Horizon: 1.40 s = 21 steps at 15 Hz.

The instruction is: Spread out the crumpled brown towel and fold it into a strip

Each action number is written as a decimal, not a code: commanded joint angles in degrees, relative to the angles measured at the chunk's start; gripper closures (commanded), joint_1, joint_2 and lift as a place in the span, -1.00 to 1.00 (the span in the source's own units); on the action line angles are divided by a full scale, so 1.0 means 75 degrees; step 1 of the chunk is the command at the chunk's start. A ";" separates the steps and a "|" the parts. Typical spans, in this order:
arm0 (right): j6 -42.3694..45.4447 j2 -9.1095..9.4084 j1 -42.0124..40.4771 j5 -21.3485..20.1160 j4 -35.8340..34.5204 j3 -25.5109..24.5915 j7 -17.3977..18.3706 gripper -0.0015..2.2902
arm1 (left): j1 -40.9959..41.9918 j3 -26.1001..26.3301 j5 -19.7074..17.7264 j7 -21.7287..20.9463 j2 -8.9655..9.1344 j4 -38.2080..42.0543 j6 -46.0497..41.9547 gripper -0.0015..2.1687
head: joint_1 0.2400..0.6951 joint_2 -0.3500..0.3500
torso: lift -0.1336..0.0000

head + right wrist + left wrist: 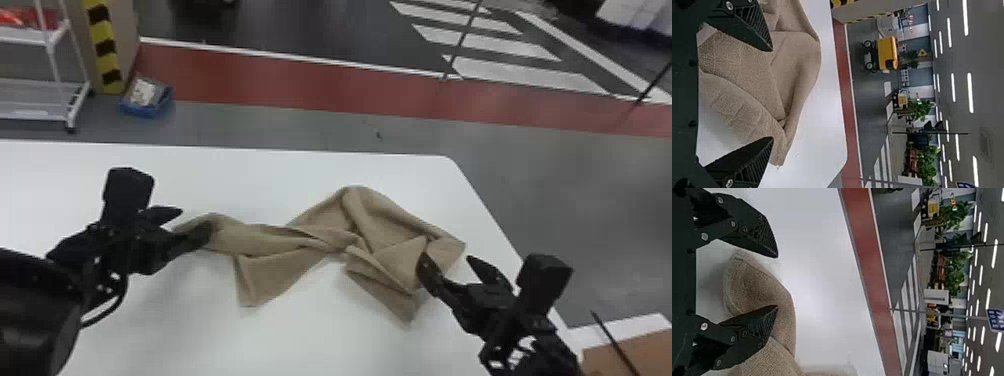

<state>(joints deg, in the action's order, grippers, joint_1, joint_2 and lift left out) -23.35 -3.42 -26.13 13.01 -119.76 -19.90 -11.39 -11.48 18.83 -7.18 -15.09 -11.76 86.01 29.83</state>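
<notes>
Ribbed left pincer [195, 223] gapes at the nubbly, rumpled brown towel [272, 242].

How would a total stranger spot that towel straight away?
Find the white table, then the black left pincer and right pincer over it. The towel is the crumpled brown cloth running between them, limp and creased where they are stiff.

And it's bright across the white surface [280, 345], lit from overhead! Rows of white ceiling lights [969, 92] blaze in both wrist views against a dim grey ceiling [985, 51]. Soft, faint shadows hug the towel [275, 280], a pale glow spreads over the surface in the left wrist view, and the grey floor [565, 200] sits darker beyond.
</notes>
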 commanded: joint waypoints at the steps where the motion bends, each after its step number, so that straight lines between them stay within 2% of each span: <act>1: 0.0002 -0.0013 0.0015 -0.0012 -0.0005 0.0005 0.0007 -0.93 | 0.0043 -0.0027 0.0102 -0.0003 -0.0025 0.0016 0.0307 -0.52 | 1.00 -0.83 | -0.84; 7: -0.0022 -0.0025 -0.0008 0.0011 -0.0063 0.0005 -0.0016 -0.93 | 0.0113 -0.0027 0.0219 -0.0015 -0.0014 0.0051 0.0541 -0.52 | 1.00 -0.80 | -0.84; 9: -0.0022 -0.0025 -0.0055 0.0035 -0.0099 0.0005 -0.0028 -0.93 | 0.0113 -0.0027 0.0219 0.0055 -0.0002 0.0075 0.0565 -0.04 | 1.00 -0.80 | -0.84; 10: -0.0022 -0.0025 -0.0055 0.0046 -0.0110 -0.0006 -0.0028 -0.93 | 0.0113 -0.0027 0.0207 0.0055 -0.0002 0.0087 0.0565 0.00 | 1.00 -0.80 | -0.84; 15: 0.0048 -0.0025 -0.0043 -0.0012 -0.0110 0.0111 -0.0028 -0.93 | 0.0430 -0.0226 0.0160 0.0137 -0.0002 0.0766 0.0541 0.00 | 1.00 -0.80 | -0.84; 17: 0.0142 -0.0025 -0.0043 -0.0083 -0.0110 0.0216 -0.0321 -0.93 | 0.0629 -0.0414 0.0078 0.0137 -0.0025 0.1153 0.0518 0.00 | 1.00 -0.78 | -0.84; 19: 0.0119 -0.0025 -0.0043 -0.0352 -0.0122 0.0439 -0.0532 -0.93 | 0.0734 -0.0437 -0.0004 0.0126 -0.0025 0.1528 0.0541 0.00 | 1.00 -0.74 | -0.84; 20: 0.0119 -0.0048 -0.0043 -0.0715 -0.0122 0.0626 -0.0567 -0.95 | 0.0770 -0.0437 -0.0062 0.0126 -0.0025 0.1680 0.0541 0.00 | 1.00 -0.72 | -0.84; 21: 0.0166 -0.0060 0.0004 -0.1126 -0.0110 0.0744 -0.0907 -0.96 | 0.0840 -0.0519 -0.0203 0.0114 -0.0037 0.1833 0.0541 0.00 | 1.00 -0.70 | -0.84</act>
<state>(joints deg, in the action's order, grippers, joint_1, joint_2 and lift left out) -22.41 -3.71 -26.39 8.23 -120.66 -15.72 -16.81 -5.78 15.46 -7.61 -14.21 -11.95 98.14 33.85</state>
